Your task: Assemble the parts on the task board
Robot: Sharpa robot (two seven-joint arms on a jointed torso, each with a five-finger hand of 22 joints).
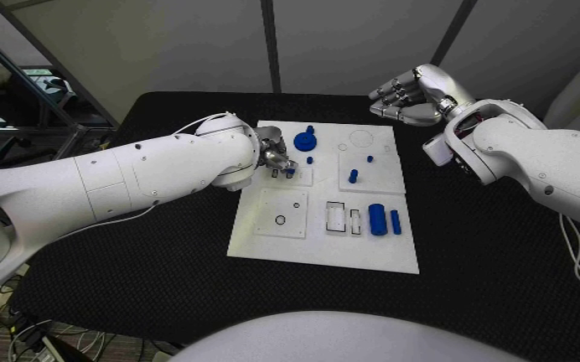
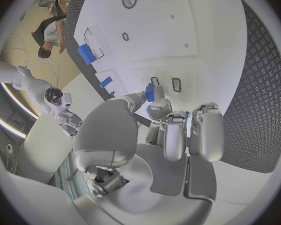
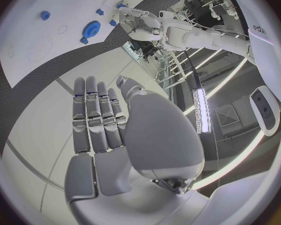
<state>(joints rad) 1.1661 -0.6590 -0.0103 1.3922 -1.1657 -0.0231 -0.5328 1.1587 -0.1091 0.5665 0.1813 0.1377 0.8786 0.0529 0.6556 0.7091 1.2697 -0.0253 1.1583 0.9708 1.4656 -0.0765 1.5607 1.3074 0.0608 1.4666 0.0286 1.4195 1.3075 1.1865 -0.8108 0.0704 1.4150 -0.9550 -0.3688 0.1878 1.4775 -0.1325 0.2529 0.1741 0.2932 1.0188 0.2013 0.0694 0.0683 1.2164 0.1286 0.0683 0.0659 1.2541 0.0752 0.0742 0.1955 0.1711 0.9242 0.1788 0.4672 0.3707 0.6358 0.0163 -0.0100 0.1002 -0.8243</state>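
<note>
- The left hand [image 1: 276,161] sits over the upper left part of the task board [image 1: 324,245], fingers curled down around a small blue peg [image 2: 150,92], which it pinches at the fingertips.
- Two small rectangular slots [image 2: 176,84] lie in the board below that blue peg; whether the peg touches the board is hard to tell.
- The right hand [image 1: 409,97] hovers at the upper right of the frame, off the board over the black table [image 1: 484,245]; its fingers lie partly curled and together, and it holds nothing.
- A blue gear-like round part [image 1: 305,140] lies near the board's top edge, just right of the left hand.
- A blue cylinder [image 1: 377,219] lies at the board's lower right with a slimmer blue bar [image 1: 396,222] beside it.
- A short upright blue pin [image 1: 353,176] stands right of centre.
</note>
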